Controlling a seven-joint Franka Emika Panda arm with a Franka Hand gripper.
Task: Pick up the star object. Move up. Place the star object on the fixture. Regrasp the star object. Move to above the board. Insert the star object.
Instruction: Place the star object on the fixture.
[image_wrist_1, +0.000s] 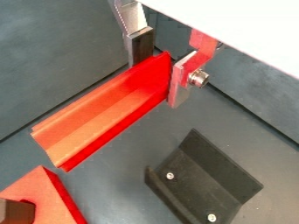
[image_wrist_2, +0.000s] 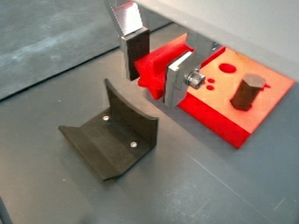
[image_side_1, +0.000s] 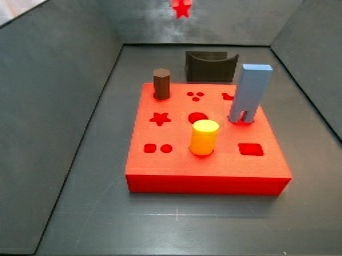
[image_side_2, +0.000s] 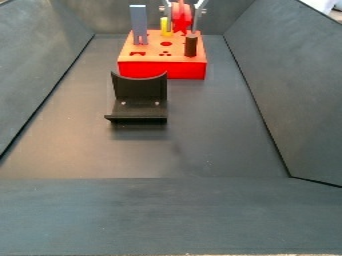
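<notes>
My gripper (image_wrist_1: 160, 74) is shut on the star object (image_wrist_1: 100, 118), a long bright red peg held level near one end, with one finger on each side. End-on, its star profile shows between the fingers (image_wrist_2: 152, 68). The dark fixture (image_wrist_1: 205, 179) lies on the floor below and beside the peg, apart from it (image_wrist_2: 111, 140). In a side view the star object (image_side_1: 182, 9) hangs high above the fixture (image_side_1: 210, 67), behind the red board (image_side_1: 201, 150). In a side view, the gripper (image_side_2: 189, 12) is high above the floor near the fixture.
On the board stand a brown hexagonal prism (image_side_1: 162, 83), a yellow cylinder (image_side_1: 203, 137) and a tall blue block (image_side_1: 249, 93). The star-shaped hole (image_side_1: 160, 119) is at the board's left side. Sloping grey walls enclose the floor (image_side_2: 174, 130).
</notes>
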